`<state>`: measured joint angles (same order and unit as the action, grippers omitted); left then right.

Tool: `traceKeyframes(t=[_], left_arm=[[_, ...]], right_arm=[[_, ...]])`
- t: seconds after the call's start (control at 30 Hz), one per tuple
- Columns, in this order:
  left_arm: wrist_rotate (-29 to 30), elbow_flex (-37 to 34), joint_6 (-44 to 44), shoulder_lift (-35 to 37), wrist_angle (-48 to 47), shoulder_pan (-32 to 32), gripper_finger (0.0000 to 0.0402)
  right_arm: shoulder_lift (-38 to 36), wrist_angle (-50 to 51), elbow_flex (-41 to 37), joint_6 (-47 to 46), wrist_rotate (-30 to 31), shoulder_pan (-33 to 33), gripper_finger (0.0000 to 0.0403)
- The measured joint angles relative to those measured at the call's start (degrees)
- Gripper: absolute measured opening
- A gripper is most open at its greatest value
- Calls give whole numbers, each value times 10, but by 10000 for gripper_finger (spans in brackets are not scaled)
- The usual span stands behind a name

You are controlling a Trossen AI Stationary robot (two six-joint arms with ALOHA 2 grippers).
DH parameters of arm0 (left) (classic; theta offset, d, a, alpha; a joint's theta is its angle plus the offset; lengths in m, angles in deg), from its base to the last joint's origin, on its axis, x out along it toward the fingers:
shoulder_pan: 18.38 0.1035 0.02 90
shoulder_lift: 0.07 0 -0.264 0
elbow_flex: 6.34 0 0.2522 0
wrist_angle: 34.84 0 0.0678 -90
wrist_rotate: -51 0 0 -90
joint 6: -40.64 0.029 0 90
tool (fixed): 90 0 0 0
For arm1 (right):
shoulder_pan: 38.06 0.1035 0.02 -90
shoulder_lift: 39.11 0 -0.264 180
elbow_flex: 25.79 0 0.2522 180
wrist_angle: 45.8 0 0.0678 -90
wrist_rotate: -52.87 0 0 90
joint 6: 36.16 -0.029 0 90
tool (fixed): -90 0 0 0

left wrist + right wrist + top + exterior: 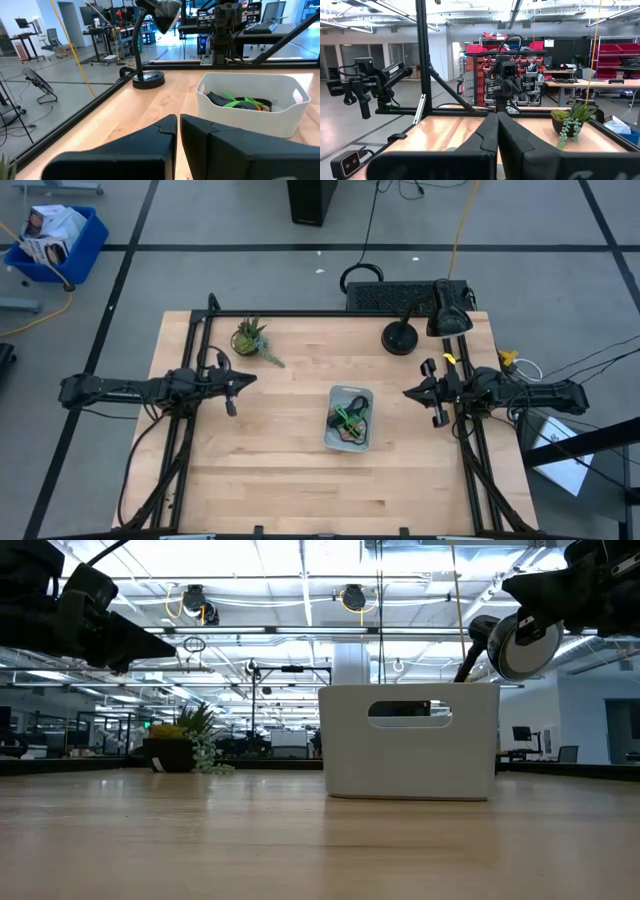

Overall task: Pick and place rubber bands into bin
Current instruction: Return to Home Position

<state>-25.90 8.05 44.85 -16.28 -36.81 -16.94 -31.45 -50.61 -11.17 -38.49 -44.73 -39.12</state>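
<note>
The bin (pixel 349 418), a pale shallow tray, stands on the wooden table right of centre and holds dark, green and orange rubber bands (pixel 349 420). It also shows in the low view (pixel 410 740) and in the left wrist view (pixel 252 102), with the bands (pixel 239 103) inside. My left gripper (pixel 250 379) is shut and empty, raised over the table left of the bin. My right gripper (pixel 408 392) is shut and empty, raised right of the bin. Their fingertips show closed in the wrist views (pixel 177 121) (pixel 498 120).
A small potted plant (pixel 250 338) stands at the table's far left. A black desk lamp (pixel 405 335) stands at the far right, its head (pixel 448 315) over the far edge. A black frame (pixel 200 330) runs along the table's sides.
</note>
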Motion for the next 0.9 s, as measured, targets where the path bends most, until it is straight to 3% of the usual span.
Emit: traceKeyframes(t=[0.37,0.9], left_arm=[[0,0,0,0,0,0,4],[0,0,0,0,0,0,66]], right_arm=[[0,0,0,0,0,0,3],[0,0,0,0,0,0,2]])
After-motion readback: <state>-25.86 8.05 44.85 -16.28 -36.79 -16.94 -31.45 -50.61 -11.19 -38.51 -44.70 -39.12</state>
